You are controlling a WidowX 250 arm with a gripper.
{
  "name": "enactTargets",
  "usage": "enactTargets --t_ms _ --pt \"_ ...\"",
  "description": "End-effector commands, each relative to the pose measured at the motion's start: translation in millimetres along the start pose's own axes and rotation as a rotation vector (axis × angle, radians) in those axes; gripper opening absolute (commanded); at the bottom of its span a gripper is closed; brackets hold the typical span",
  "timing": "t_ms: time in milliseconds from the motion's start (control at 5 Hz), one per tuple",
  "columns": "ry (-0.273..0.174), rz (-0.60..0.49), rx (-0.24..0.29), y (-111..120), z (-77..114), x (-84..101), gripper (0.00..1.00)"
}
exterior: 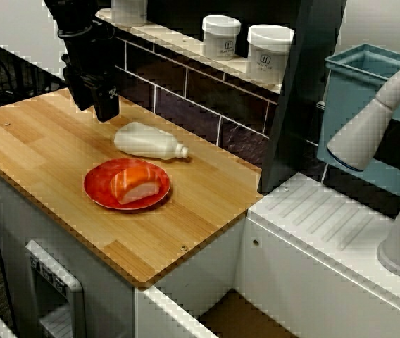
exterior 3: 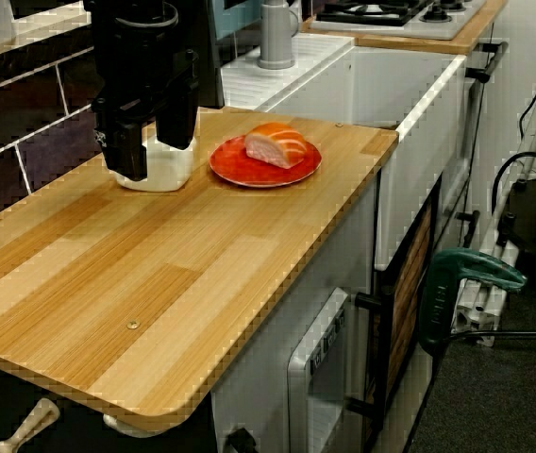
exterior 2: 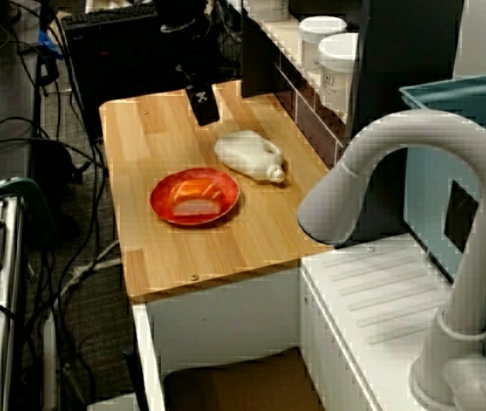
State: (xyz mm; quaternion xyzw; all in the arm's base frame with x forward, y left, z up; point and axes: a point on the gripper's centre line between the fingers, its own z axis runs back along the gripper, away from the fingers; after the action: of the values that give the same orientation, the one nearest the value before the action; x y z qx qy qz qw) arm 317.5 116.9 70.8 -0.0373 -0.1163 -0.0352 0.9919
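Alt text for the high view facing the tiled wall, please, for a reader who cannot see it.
A black robot gripper hangs over a wooden counter, close beside a white bottle lying on its side. In front of the bottle a red plate holds a piece of salmon sushi; white jars stand on the shelf behind.

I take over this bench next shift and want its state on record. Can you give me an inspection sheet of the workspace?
Surface: wooden counter, no spills seen.
Job's things: white bottle lying on its side, cap on, pointing toward the sink side.
Clutter: red plate holding a salmon sushi piece, beside the bottle but apart from it; white jars on the shelf behind.
Grippers: gripper open and empty, low by the bottle's base end; contact with it unclear.
Cables: black cables on the floor beside the counter; none on the counter.
Surroundings: grey faucet, white drainboard, blue bin.
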Motion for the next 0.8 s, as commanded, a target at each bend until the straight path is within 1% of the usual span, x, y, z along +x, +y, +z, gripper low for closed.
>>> enactTargets --t_ms 0,200,400,600 --pt "-0.062 -0.002 0.035 -10 11.0 9.3 1.0" --pt "-0.067 -0.007 0.034 -19 10.3 9.9 1.0" --pt "-0.059 -0.031 0.025 -24 8.7 9.4 1.0" --pt "-0.041 -0.102 -0.024 -33 13.8 6.0 1.0"
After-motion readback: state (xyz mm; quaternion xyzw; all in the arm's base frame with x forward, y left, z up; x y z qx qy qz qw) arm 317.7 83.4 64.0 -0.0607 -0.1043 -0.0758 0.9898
